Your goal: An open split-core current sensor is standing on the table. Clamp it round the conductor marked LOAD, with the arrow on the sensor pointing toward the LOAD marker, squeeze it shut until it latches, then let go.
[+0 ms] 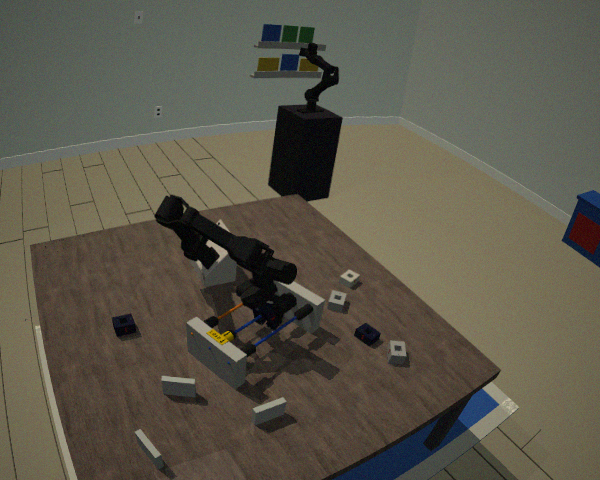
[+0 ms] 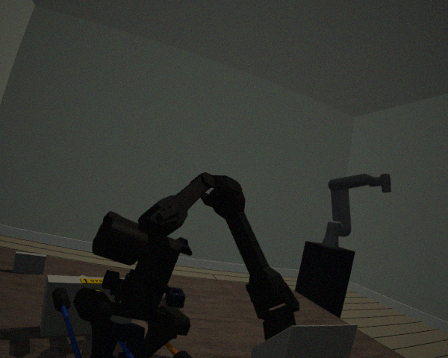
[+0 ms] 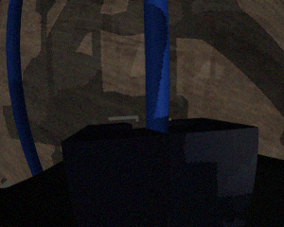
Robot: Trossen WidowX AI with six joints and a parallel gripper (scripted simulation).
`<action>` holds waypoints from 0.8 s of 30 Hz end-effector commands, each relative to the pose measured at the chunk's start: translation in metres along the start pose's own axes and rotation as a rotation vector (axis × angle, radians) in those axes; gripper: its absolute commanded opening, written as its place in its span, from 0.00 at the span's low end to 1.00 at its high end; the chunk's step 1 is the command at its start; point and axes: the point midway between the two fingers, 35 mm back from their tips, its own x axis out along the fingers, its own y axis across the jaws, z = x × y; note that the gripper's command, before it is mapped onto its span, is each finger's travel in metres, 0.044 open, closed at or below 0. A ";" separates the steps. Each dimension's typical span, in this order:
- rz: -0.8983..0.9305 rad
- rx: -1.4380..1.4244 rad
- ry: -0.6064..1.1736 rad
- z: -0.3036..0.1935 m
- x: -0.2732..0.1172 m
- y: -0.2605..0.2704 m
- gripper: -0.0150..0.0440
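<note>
In the top view we are seeing three small pale plates (image 1: 179, 386) standing on the near part of the table (image 1: 93, 279) (image 2: 220, 308). Beyond them, a pale end block (image 1: 212, 353) (image 2: 62, 318) is carrying the yellow LOAD label (image 1: 218, 337) (image 2: 91, 280). From it, an outer blue wire (image 1: 277, 331) (image 2: 70, 331) (image 3: 14, 71), a middle blue wire (image 1: 247, 324) (image 2: 125, 348) (image 3: 156, 61) and an orange wire (image 1: 229, 311) (image 2: 171, 348) are running toward the other block. The middle one is bearing the yellow marker (image 1: 228, 335) at its labelled end.

At that wire, our gripper (image 1: 269, 304) (image 2: 125, 333) (image 3: 150, 154) is holding the dark sensor (image 1: 270, 312) (image 2: 129, 331) (image 3: 166, 175) between its fingers. The wire is passing into the sensor's top in the wrist view; we cannot tell whether the latch is catching or where the arrow is pointing.

Farther back, our arm (image 1: 215, 232) (image 2: 247, 239) is arching over the table, and beyond its edge another arm (image 1: 331, 76) (image 2: 340, 208) is standing on a black pedestal (image 1: 305, 155) (image 2: 324, 279).
</note>
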 end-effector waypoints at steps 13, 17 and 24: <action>0.186 0.007 -0.032 0.005 -0.024 0.000 1.00; 0.186 0.007 -0.032 0.006 -0.021 0.000 1.00; 0.186 0.007 -0.032 0.007 -0.011 0.003 1.00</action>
